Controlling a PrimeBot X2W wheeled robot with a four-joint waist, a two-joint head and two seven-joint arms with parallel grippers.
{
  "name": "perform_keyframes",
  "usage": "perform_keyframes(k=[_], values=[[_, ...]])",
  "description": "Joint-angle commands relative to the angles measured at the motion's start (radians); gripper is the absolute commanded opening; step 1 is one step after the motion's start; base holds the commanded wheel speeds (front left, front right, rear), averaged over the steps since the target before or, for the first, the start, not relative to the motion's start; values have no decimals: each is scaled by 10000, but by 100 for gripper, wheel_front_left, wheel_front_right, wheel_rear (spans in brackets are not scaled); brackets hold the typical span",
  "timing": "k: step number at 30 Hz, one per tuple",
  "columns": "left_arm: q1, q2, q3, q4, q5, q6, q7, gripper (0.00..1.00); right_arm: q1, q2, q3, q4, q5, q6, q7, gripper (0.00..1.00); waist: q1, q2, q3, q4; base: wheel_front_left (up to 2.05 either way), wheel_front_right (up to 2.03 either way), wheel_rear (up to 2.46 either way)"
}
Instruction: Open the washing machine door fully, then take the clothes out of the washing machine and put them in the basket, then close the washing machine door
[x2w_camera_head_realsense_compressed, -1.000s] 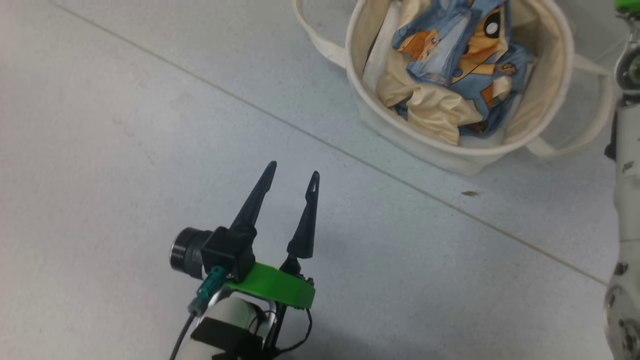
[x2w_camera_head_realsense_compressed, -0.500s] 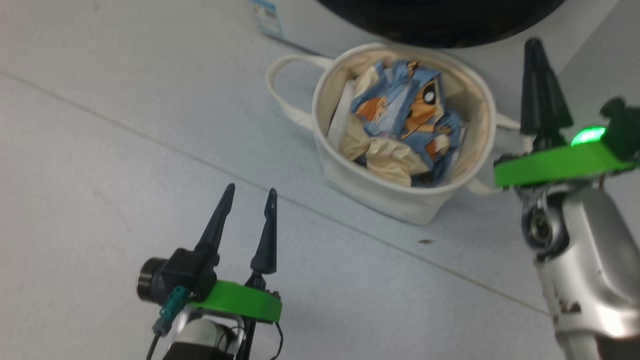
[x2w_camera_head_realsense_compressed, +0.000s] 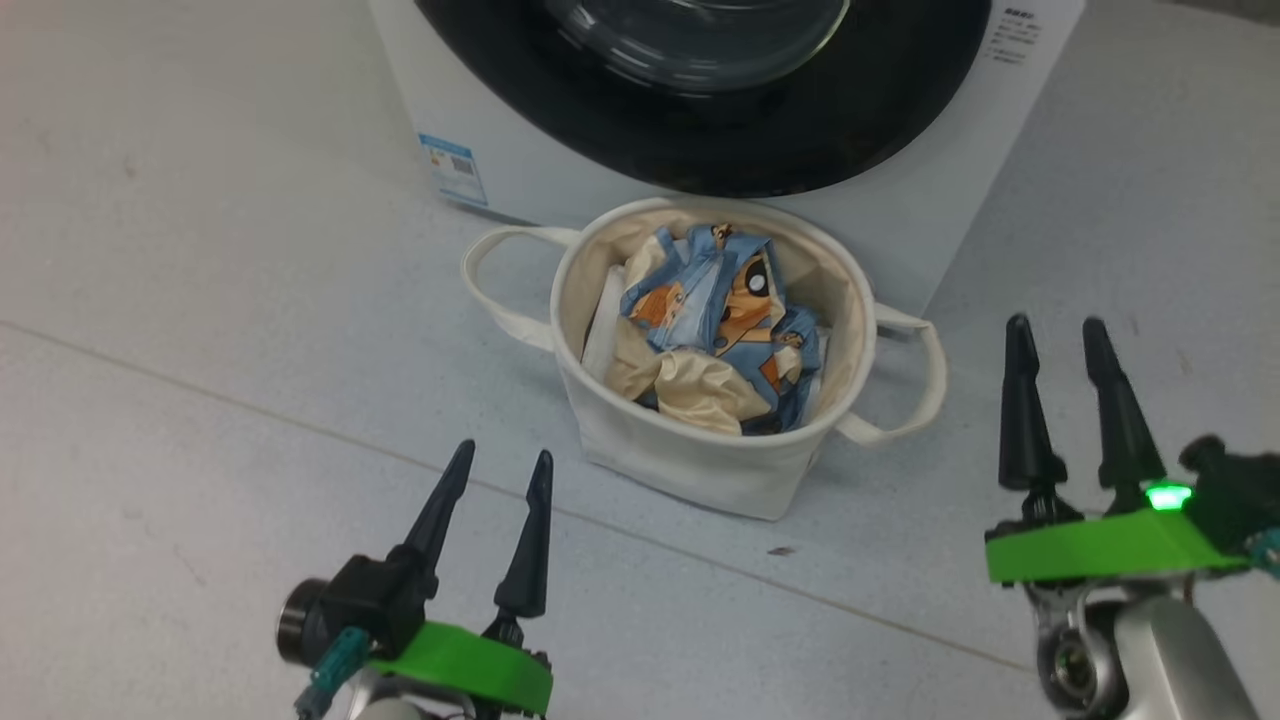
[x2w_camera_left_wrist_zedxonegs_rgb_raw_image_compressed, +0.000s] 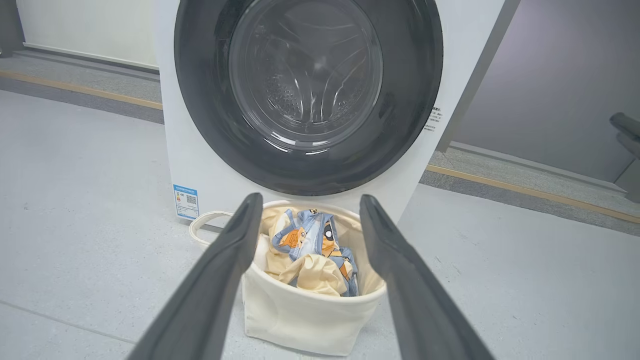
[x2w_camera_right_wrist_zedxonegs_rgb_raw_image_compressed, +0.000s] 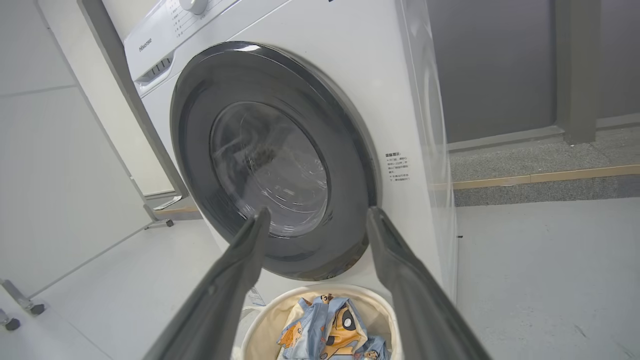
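Now that the right claw (x2w_camera_head_realsense_compressed: 1055, 323) has released like the left claw (x2w_camera_head_realsense_compressed: 506, 450), the task looks done: clothes (x2w_camera_head_realsense_compressed: 720, 310) in the basket (x2w_camera_head_realsense_compressed: 690, 460), washing machine door (x2w_camera_head_realsense_compressed: 880, 110) shut.

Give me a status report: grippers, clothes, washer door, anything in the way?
Open and empty: left gripper, right gripper. The clothes lie in the basket. The washing machine door looks shut. In the way: basket stands close below the door.
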Motion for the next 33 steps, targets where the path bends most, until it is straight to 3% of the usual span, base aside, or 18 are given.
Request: perform_keyframes(k=[1,5,15,33], values=[[40,91,406,-161,60,-52,-49,100,135,171,168,-484,123,0,-46,100,0,-1,-220,-172,0,0,0],[362,91,610,69,41,-138,-49,100,727,241,119,-522,73,0,-46,100,0,-1,-541,-412,0,0,0],[958,91,1011,168,871,-207,-49,100,1509,434,-840,489,-1419,0,-46,100,0,-1,-1106,-659,0,0,0],[1314,91,1261,-567,1140,-305,-49,100,1592,448,-762,771,-1071,0,-46,100,0,-1,-1342,-570,0,0,0]])
